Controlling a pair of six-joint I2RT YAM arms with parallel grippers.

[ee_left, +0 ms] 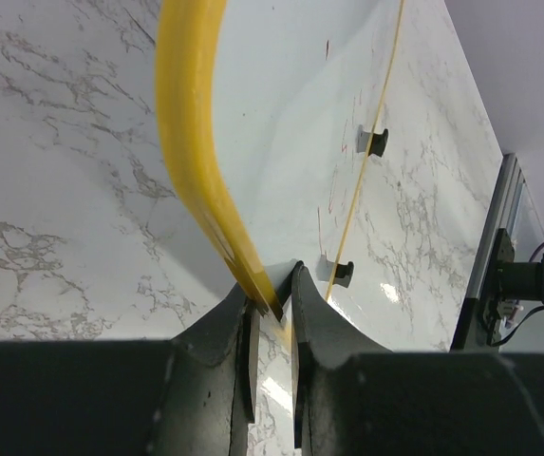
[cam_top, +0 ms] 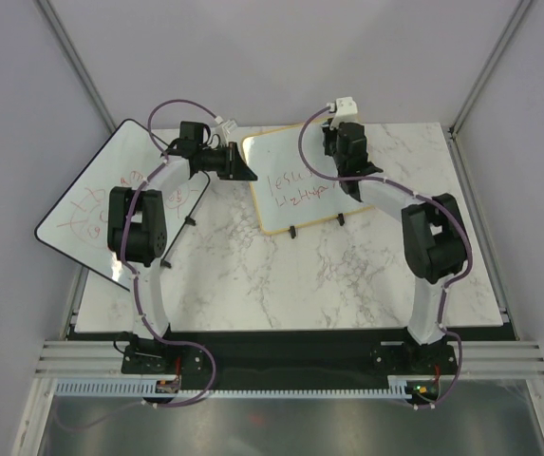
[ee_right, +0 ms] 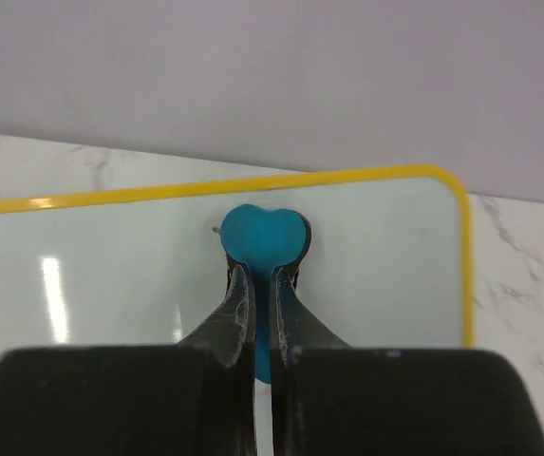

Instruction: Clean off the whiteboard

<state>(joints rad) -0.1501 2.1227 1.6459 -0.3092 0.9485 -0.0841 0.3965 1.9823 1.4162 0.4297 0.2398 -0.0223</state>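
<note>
The whiteboard point(cam_top: 290, 190) has a pale tan frame and two black feet and lies on the marble table with red writing across its middle. My left gripper point(cam_top: 245, 169) is shut on its left frame edge; in the left wrist view the yellow-looking frame point(ee_left: 196, 142) runs between the jaws of this gripper point(ee_left: 273, 285). My right gripper point(cam_top: 336, 144) is over the board's far right corner. In the right wrist view it point(ee_right: 263, 275) is shut on a blue heart-shaped eraser point(ee_right: 264, 236) pressed against the board point(ee_right: 376, 266). The eraser is hidden in the top view.
A larger black-edged whiteboard point(cam_top: 86, 214) with red doodles lies tilted over the table's left edge, beside the left arm. The marble table point(cam_top: 281, 285) ends at grey walls behind and at the sides. The board's feet point(ee_left: 341, 273) face the near side.
</note>
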